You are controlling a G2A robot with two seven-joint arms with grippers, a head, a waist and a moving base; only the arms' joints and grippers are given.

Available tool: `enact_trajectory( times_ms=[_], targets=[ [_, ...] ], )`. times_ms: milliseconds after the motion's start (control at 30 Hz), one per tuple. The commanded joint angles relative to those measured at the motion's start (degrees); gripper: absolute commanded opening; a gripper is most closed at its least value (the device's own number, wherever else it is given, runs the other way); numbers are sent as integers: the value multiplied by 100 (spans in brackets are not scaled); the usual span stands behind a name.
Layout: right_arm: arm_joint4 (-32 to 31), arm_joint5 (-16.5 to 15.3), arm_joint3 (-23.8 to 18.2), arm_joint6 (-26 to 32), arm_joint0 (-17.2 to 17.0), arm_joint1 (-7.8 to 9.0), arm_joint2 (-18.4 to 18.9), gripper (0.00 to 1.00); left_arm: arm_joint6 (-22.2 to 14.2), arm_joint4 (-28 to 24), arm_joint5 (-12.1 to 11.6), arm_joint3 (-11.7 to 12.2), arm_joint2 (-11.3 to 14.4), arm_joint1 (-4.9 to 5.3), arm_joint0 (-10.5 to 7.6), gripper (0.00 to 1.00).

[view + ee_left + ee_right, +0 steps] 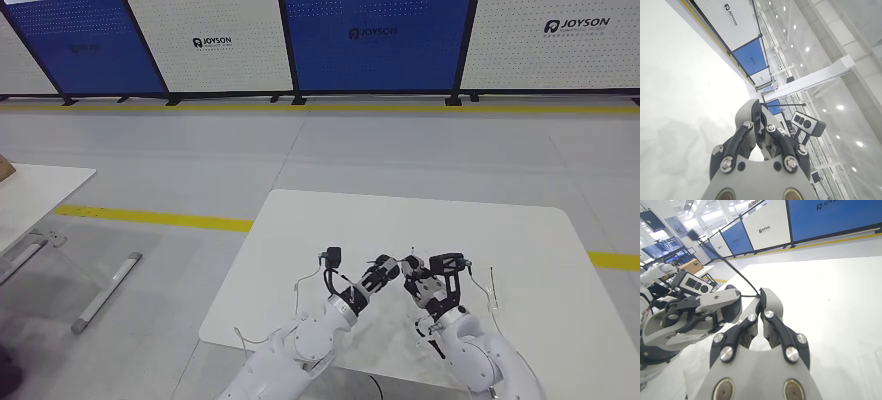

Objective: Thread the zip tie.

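1. Bench. The white flat bench (500,230) with rounded corners carries the work. Both of my arms reach over its near half, about midway between its left and right edges.

2. Left tool. My left tool (759,103) has its two fingers pressed together. In the right wrist view the tip of one finger (734,295) meets a short, nearly level stretch of the thin black plastic zip tie (738,273). That stretch runs across the small gap to my right tool, so the left tool pinches one end of the tie.

3. Right tool. My right tool (760,292) is also pressed together, and it pinches the zip tie at its fingertips. The two tools sit just beside each other, tip to tip, and do not touch.

4. Zip tie. The tie is held in the air above the bench and does not rest on it. From the right tool's tips the strap rises at a slant and curves slightly. It ends in the square head (693,236), which is free and points away from the bench. The left wrist view shows the same head (804,104) at the end of the strap, beyond the left tool's tips.

5. Other items. A second thin dark strip (492,285) stands upright in a clear holder on the bench toward the right edge, apart from both tools.
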Motion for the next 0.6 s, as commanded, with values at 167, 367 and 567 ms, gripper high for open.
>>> enact_trajectory(
  times_ms=[167, 367, 567],
  targets=[
    [-74, -40, 35, 109, 21, 12, -13, 0, 37, 51, -143, -111, 4, -2, 35, 0],
    [-156, -48, 106, 193, 59, 11, -76, 0, 49, 107, -185, -226, -23, 8, 101, 0],
    [-184, -46, 163, 256, 88, 14, -99, 0, 60, 130, -254, -328, -53, 18, 170, 0]
  ],
)
